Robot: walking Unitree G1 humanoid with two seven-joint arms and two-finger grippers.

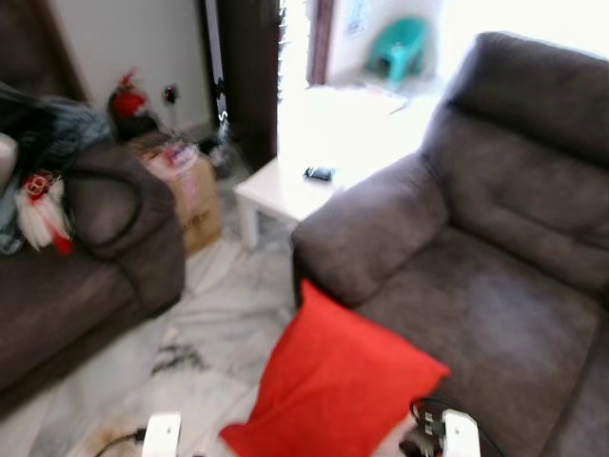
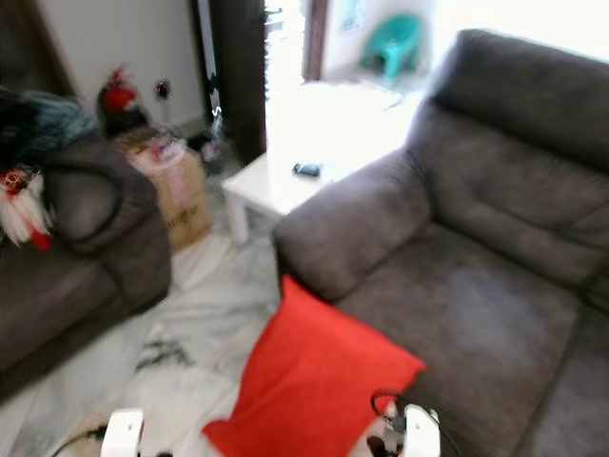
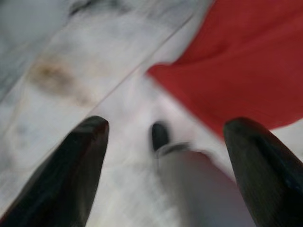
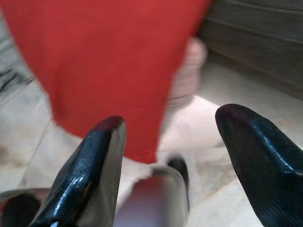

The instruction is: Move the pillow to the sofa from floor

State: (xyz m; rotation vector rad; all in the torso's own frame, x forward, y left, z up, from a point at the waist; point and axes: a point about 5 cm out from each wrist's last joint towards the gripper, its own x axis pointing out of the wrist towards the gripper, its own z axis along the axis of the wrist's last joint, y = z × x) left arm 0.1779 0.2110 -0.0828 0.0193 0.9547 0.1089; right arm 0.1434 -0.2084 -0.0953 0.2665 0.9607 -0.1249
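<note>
A red pillow [image 1: 333, 386] stands tilted on the marble floor, leaning against the front of the grey sofa [image 1: 504, 286] on the right. Both my arms hang low at the picture's bottom edge, the left wrist [image 1: 162, 434] left of the pillow and the right wrist [image 1: 459, 433] at its right corner. In the left wrist view my left gripper [image 3: 165, 170] is open above the floor, with the pillow [image 3: 246, 71] just beyond its fingers. My right gripper [image 4: 177, 163] is open too, and the pillow [image 4: 104, 61] hangs close ahead of it, untouched.
A white low table [image 1: 281, 190] with a small dark object stands behind the sofa's armrest. A cardboard box [image 1: 193, 195] and a second dark sofa [image 1: 95, 257] piled with clothes are on the left. The marble floor [image 1: 205, 333] lies open between both sofas.
</note>
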